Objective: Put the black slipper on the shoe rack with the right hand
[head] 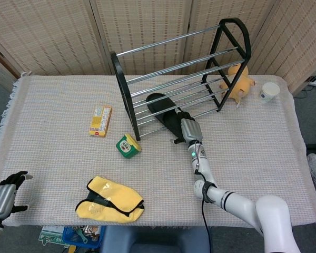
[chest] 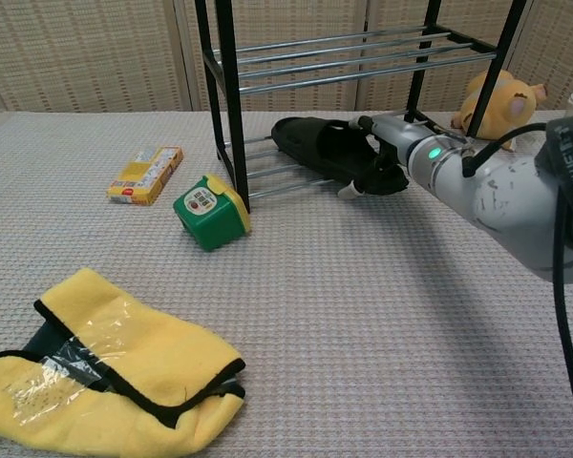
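The black slipper (head: pixel 162 109) (chest: pixel 317 141) lies on the lowest rails of the black and chrome shoe rack (head: pixel 123 87) (chest: pixel 227 95), toe pointing toward the rack's left end. My right hand (head: pixel 183 119) (chest: pixel 374 164) grips the slipper's near right end at the front of the rack, dark fingers wrapped on it; the silver wrist trails toward me. My left hand (head: pixel 7 193) hovers at the table's near left corner, fingers apart and holding nothing; only the head view shows it.
A green box (head: pixel 128 145) (chest: pixel 210 212) lies by the rack's front left foot. A yellow carton (head: pixel 100 120) (chest: pixel 146 174) lies further left. Yellow slippers (head: pixel 110 200) (chest: pixel 105 374) lie near the front edge. A plush toy (head: pixel 237 83) and paper cup (head: pixel 269 92) stand right of the rack.
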You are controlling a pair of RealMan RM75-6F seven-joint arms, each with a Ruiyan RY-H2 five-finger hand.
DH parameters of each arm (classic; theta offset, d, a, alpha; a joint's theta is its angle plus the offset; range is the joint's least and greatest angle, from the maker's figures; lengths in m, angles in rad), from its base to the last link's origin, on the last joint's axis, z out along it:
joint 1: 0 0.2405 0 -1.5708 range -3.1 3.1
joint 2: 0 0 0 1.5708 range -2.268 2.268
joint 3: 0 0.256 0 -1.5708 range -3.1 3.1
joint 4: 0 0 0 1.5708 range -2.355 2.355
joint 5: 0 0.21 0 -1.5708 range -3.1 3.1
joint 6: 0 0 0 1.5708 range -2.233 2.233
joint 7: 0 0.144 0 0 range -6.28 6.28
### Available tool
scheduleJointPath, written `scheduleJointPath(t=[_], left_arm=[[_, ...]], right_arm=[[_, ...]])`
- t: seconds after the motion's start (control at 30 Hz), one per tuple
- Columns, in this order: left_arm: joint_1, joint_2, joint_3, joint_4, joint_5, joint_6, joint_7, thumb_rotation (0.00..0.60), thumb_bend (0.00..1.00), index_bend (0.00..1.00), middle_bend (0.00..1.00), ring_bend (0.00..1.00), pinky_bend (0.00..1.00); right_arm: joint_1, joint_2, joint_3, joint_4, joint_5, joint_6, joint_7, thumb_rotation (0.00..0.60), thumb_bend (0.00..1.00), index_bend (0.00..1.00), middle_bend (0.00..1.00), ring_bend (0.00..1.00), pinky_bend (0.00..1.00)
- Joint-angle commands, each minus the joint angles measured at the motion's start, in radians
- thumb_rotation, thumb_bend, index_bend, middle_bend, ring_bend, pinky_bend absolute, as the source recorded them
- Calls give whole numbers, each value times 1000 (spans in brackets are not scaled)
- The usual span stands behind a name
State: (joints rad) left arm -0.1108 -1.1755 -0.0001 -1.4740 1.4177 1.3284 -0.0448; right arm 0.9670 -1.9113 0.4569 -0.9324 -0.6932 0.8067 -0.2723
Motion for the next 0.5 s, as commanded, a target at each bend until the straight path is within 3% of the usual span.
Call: scheduleJointPath(t=[0.03, 0.27, 0.5], left_arm=[[1, -1, 0, 1, 1, 2, -3, 600, 174, 298, 209, 198, 310], [0, 1, -4, 0, 3, 6, -4, 600, 174, 298, 209, 199, 310], [-3, -8, -22, 2, -2, 23, 8, 600, 173, 298, 209, 199, 310]], right_arm=[[-4, 5, -2, -9, -4, 8, -2, 600, 0, 0, 45, 11, 128], [-40, 67, -36, -94, -68, 73, -24, 600, 0, 0, 45, 11, 127], [-156, 215, -125, -312, -189, 237, -80, 600, 51, 0, 72, 12, 127]])
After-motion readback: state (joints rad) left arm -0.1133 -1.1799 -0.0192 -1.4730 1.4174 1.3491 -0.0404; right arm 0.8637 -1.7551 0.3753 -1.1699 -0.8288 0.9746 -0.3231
